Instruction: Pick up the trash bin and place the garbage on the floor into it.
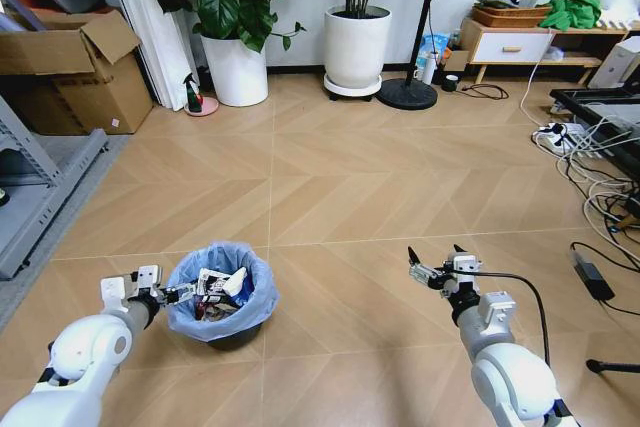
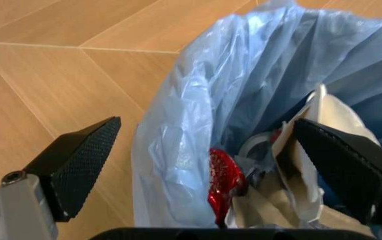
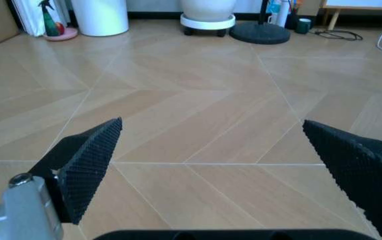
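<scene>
Trash bin (image 1: 222,297) rim sits between the open left hand (image 1: 186,293); right hand (image 1: 432,265) hovers open.

You were looking at a lived-in room used partly as a workspace: herringbone wood floor (image 1: 330,177), potted plants in white pots (image 1: 357,47), a low wooden cabinet (image 1: 510,45), cardboard boxes (image 1: 75,72), metal shelving (image 1: 35,182) and a tangle of cables (image 1: 590,162).
</scene>
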